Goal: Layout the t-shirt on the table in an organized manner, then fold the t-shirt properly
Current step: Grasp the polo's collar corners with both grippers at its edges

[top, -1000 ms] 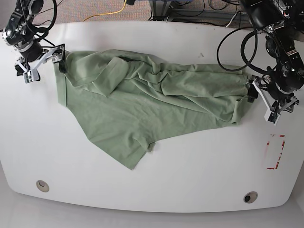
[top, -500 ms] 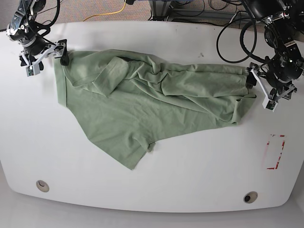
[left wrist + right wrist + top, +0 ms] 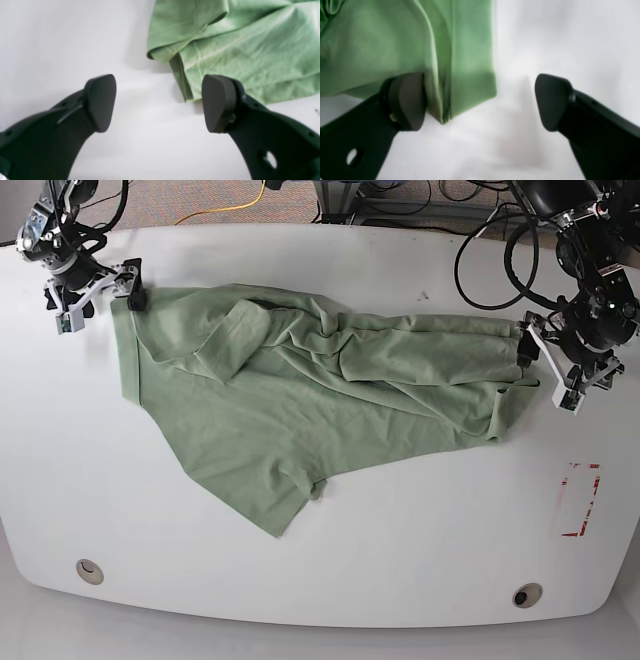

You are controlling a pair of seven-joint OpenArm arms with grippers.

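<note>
The sage-green t-shirt lies crumpled across the white table, with one flap reaching toward the front and folds bunched along the back. My left gripper stands open at the shirt's right end. In the left wrist view, the left gripper has bare table between its fingers and the t-shirt's folded edge just beyond them. My right gripper is open at the shirt's far left corner. In the right wrist view, the right gripper has a hemmed corner of the t-shirt lying between its fingers, close to the left one.
A red tape rectangle marks the table's right side. Two round cable holes sit near the front edge. Black cables loop behind the left arm, and a yellow cable runs on the floor beyond the table.
My right gripper has moved back and slightly right along the shirt's far left corner. My left gripper has moved toward the back by the shirt's right end. Both stay open.
</note>
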